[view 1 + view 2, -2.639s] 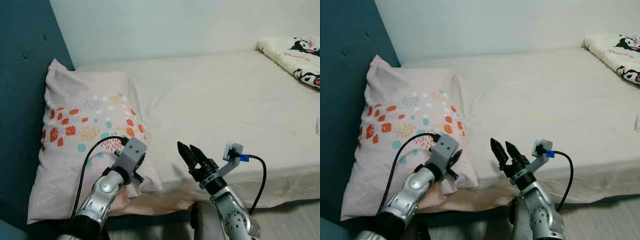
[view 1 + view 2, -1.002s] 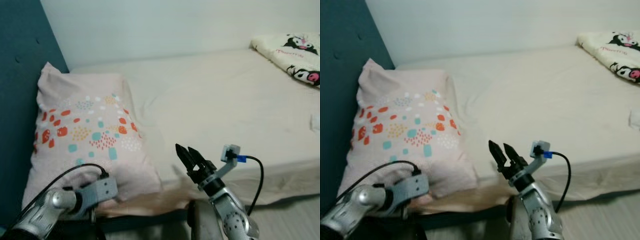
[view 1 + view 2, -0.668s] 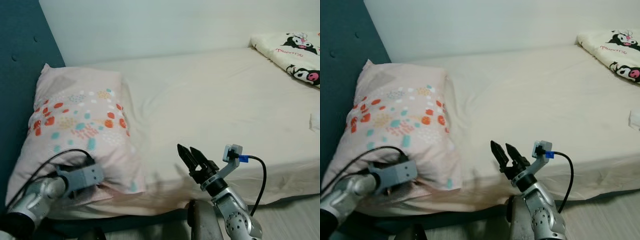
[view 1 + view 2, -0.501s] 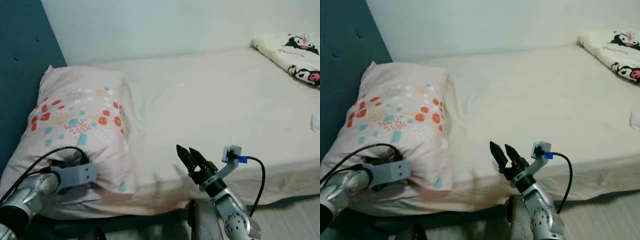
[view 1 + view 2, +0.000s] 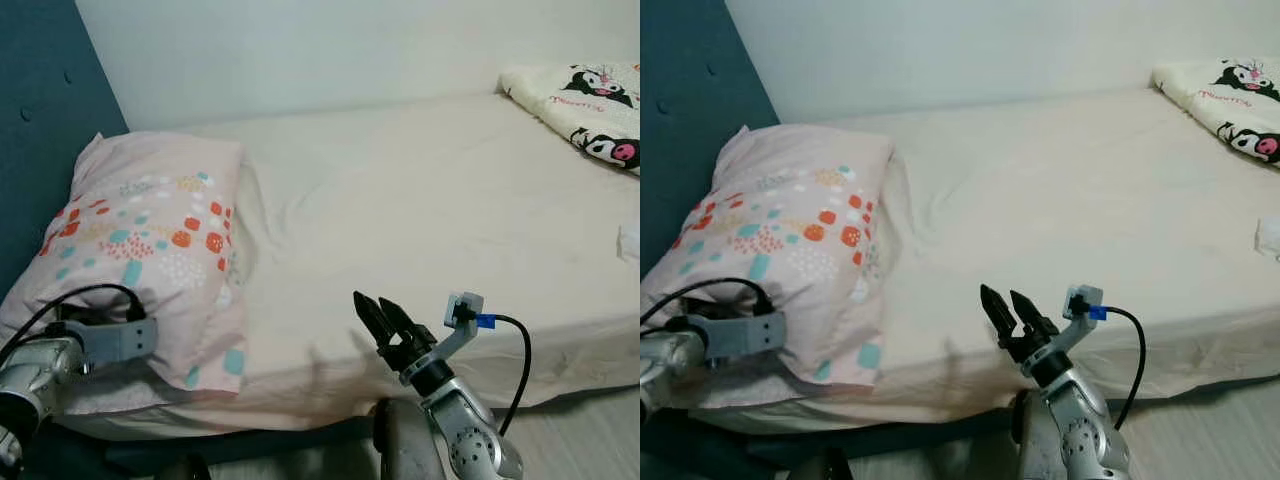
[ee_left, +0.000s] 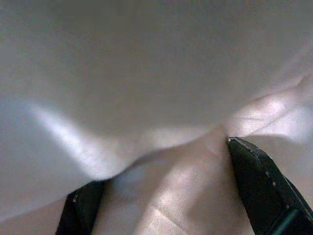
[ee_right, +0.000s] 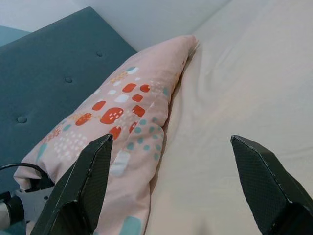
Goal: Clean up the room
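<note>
Pillow: the pink pillow (image 5: 150, 240) with red and teal dots lies at the head end of the bed, right against the headboard, its near corner at the bed's front edge.
Left tool: the left tool (image 6: 161, 196) is at the pillow's near corner; the wrist view shows its two black fingers (image 6: 259, 191) spread with pink cloth between them, so it looks to be pressing against the pillow, not gripping it, though I cannot tell how firmly.
Right tool: the right tool (image 5: 380, 318) hovers open and empty over the bed's front edge, well apart from the pillow.
Step in hand: straightening the pillow, as I judge it.
How to do it well: pull by the corner slowly and low, so the cloth does not slip out; square the pillow's long side to the headboard; keep the left arm's cable (image 5: 60, 300) off the pillow.
Surface: the bed (image 5: 430, 200) has a cream sheet, lightly creased beside the pillow.
Room: a teal headboard (image 5: 45, 110) stands behind the pillow, a pale wall (image 5: 300, 50) runs along the bed's far side, and a cartoon-print blanket (image 5: 580, 100) lies at the end far from the pillow.
</note>
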Robot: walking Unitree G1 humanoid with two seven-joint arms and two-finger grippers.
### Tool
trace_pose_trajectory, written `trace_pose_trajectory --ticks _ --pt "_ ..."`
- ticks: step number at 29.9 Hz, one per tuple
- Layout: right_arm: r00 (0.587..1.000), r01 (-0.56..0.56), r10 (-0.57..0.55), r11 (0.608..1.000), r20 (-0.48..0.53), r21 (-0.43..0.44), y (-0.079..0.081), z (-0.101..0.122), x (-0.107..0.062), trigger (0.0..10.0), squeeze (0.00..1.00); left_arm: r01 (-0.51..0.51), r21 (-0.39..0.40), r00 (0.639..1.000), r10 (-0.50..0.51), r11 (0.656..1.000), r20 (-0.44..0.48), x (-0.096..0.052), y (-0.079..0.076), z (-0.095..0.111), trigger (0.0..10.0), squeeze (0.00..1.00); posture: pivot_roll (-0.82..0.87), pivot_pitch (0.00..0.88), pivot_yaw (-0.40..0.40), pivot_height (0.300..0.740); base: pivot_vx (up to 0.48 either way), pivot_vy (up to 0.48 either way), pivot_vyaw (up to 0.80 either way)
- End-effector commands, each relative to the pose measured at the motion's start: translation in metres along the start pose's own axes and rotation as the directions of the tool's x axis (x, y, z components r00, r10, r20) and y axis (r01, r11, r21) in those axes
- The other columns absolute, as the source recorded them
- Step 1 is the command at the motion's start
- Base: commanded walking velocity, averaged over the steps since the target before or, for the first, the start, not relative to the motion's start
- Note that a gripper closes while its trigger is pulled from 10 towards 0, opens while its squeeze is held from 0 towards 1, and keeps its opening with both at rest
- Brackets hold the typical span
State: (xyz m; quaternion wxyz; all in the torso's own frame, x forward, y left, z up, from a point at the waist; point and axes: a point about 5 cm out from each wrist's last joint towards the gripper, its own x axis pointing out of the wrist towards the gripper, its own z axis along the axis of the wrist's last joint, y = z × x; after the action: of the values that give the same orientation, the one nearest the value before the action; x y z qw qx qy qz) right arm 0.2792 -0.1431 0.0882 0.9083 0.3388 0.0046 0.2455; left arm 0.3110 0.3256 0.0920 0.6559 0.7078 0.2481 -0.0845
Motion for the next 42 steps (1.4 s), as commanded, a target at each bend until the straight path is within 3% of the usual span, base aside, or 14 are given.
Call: trace_pose_trajectory --ticks 1,7,10,11,12,15,21,25,28,32,35,39,42 --pt "1.0 0.01 -0.01 1.0 -0.007 0.003 0.0 -0.003 -0.001 10.0 0.0 -0.042 0.02 0.993 0.044 0.999 -0.107 -0.002 0.009 -0.023 10.0 0.0 -0.13 0.08 0.031 0.3 0.0 0.0 0.0" --pt "1.0 0.012 -0.012 1.0 -0.006 0.005 -0.001 -0.003 -0.001 10.0 0.0 -0.122 0.055 0.985 0.127 0.991 -0.116 -0.001 0.015 -0.025 10.0 0.0 -0.13 0.078 0.029 0.3 0.0 0.0 0.0" --pt "1.0 0.007 -0.007 1.0 -0.007 0.007 0.0 -0.002 0.0 10.0 0.0 -0.234 0.077 0.964 0.242 0.969 -0.113 -0.001 0.037 -0.024 10.0 0.0 -0.13 0.077 0.025 0.3 0.0 0.0 0.0" --pt "1.0 0.007 -0.007 1.0 -0.007 0.007 0.0 -0.002 0.0 10.0 0.0 -0.234 0.077 0.964 0.242 0.969 -0.113 -0.001 0.037 -0.024 10.0 0.0 -0.13 0.077 0.025 0.3 0.0 0.0 0.0" --pt "1.0 0.004 -0.004 1.0 -0.007 0.005 0.0 -0.001 0.001 10.0 0.0 -0.302 0.077 0.946 0.308 0.95 -0.104 -0.002 0.054 -0.023 10.0 0.0 -0.13 0.075 0.023 0.3 0.0 0.0 0.0" --pt "1.0 0.005 -0.005 1.0 -0.006 0.001 -0.001 0.001 0.001 10.0 0.0 -0.367 0.074 0.923 0.373 0.927 -0.096 -0.005 0.074 -0.024 10.0 0.0 -0.13 0.077 0.022 0.3 0.0 0.0 0.0" --pt "1.0 0.007 -0.007 1.0 -0.007 0.002 -0.002 0.0 0.0 10.0 0.0 -0.411 0.071 0.905 0.416 0.909 -0.092 -0.007 0.088 -0.026 10.0 0.0 -0.13 0.077 0.021 0.3 0.0 0.0 0.0" --pt "1.0 0.006 -0.006 1.0 -0.012 0.006 -0.001 -0.003 0.001 10.0 0.0 -0.37 0.07 0.922 0.375 0.926 -0.092 -0.004 0.076 -0.026 10.0 0.0 -0.12 0.078 0.023 0.3 0.0 0.0 0.0" --pt "1.0 0.004 -0.004 1.0 -0.016 0.008 0.0 -0.004 0.002 10.0 0.0 -0.264 0.058 0.96 0.268 0.963 -0.077 0.001 0.045 -0.017 10.0 0.0 -0.13 0.081 0.022 0.3 0.0 0.0 0.0" --pt "1.0 0.006 -0.006 1.0 -0.019 0.008 -0.001 -0.004 0.001 10.0 0.0 -0.214 0.056 0.973 0.218 0.975 -0.078 0.002 0.032 -0.016 10.0 0.0 -0.13 0.081 0.019 0.3 0.0 0.0 0.0" --pt "0.999 0.01 -0.01 1.0 -0.031 0.006 -0.003 -0.004 -0.001 10.0 0.0 -0.146 0.051 0.985 0.15 0.988 -0.086 0.001 0.012 -0.019 10.0 0.0 -0.13 0.078 0.013 0.3 0.0 0.0 0.0" --pt "0.999 0.009 -0.009 1.0 -0.033 0.005 -0.003 -0.004 -0.001 10.0 0.0 -0.107 0.048 0.99 0.111 0.993 -0.092 0.0 0.007 -0.021 10.0 0.0 -0.12 0.075 0.012 0.3 0.0 0.0 0.0" --pt "0.999 0.0 0.0 1.0 -0.043 0.005 -0.003 -0.004 0.002 10.0 0.0 0.155 0.022 0.988 -0.156 0.988 0.012 -0.003 -0.015 -0.014 10.0 0.0 -0.12 0.069 0.007 0.3 0.0 0.0 0.0"
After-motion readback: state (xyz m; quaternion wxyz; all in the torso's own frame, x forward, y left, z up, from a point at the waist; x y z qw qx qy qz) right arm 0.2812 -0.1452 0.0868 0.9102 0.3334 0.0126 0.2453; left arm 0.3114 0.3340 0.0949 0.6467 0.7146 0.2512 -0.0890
